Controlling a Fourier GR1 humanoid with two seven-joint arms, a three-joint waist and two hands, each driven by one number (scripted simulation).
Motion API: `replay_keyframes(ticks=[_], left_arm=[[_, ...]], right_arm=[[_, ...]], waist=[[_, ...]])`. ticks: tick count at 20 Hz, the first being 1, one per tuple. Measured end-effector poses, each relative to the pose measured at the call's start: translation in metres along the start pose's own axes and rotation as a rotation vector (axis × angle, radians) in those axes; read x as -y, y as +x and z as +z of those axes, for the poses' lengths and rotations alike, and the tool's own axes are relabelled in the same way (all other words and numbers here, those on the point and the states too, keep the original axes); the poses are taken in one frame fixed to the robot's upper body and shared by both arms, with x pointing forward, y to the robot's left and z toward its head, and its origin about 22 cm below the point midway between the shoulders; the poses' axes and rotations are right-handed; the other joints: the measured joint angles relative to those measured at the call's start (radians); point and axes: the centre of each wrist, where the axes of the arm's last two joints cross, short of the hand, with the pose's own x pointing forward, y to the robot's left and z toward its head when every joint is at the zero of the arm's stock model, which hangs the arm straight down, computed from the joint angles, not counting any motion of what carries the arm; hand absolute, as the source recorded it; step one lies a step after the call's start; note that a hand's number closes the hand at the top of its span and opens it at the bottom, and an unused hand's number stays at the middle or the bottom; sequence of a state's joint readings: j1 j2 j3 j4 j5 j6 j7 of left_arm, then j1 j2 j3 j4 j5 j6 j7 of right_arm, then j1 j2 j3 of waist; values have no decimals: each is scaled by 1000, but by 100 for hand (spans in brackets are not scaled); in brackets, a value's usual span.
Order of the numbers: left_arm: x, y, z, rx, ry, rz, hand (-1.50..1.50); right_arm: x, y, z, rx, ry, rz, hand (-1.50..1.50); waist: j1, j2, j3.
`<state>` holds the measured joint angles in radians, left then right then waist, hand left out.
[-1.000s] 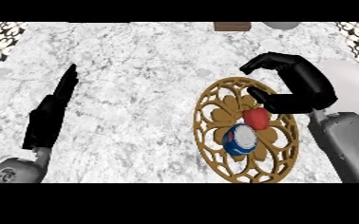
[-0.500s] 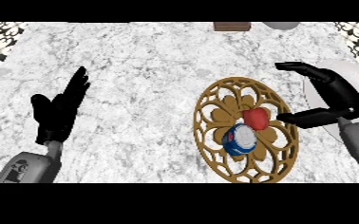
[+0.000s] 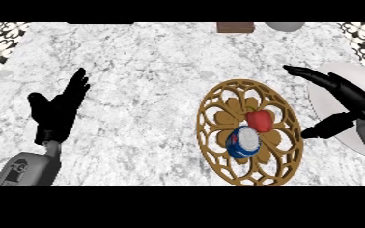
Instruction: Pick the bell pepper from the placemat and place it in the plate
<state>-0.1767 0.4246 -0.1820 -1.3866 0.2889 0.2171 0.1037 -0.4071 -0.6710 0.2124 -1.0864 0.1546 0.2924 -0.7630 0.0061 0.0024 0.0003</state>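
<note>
1. Right hand (image 3: 336, 84): fingers spread wide, empty, over white plate (image 3: 324, 105).
2. Left hand (image 3: 57, 111): fingers straight, empty, at far left.
3. Bell pepper (image 3: 259, 121): on placemat (image 3: 228, 118), just beside blue-white can (image 3: 244, 141); can markings illegible.

Placemat (image 3: 227, 117) is laid on the tabletop (image 3: 157, 77), right of centre. Bell pepper (image 3: 259, 120) is seated on the placemat, near its middle. A can (image 3: 242, 141) is set on the same placemat, just beside the pepper, to its front left. Plate (image 3: 324, 104) is positioned just right of the placemat, cut off by the right edge. Right hand (image 3: 342, 89) is held over the plate. Left hand (image 3: 57, 111) is kept far left, well apart from the placemat. A block (image 3: 235, 27) and a bowl (image 3: 285, 26) are placed at the far edge, behind the placemat.
</note>
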Motion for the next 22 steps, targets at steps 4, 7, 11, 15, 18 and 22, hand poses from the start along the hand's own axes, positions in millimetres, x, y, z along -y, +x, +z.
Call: replay_keyframes(ticks=[4, 7, 11, 15, 18, 22], left_arm=[[-1, 2, 2, -8, 8, 2, 0], [-4, 0, -1, -8, 3, 3, 0], [-3, -7, 2, -11, 3, 2, 0], [-3, -3, 2, -12, 3, -1, 0], [1, -9, 2, -13, 4, 5, 0], [-2, -11, 2, -5, 5, 6, 0]], right_arm=[[1, 13, -9, -27, 62, 54, -150], [0, 20, -14, -76, 132, 91, -150], [-8, 34, -22, -128, 219, 159, -150], [-15, 37, -28, -181, 260, 265, -150], [-23, 39, -36, -222, 294, 317, -150], [-31, 46, -44, -262, 347, 375, -150]], waist=[[-4, -3, -1], [-6, -3, -1], [-8, -4, -1], [-5, -4, -1], [-4, -3, -1], [-4, -3, -1]])
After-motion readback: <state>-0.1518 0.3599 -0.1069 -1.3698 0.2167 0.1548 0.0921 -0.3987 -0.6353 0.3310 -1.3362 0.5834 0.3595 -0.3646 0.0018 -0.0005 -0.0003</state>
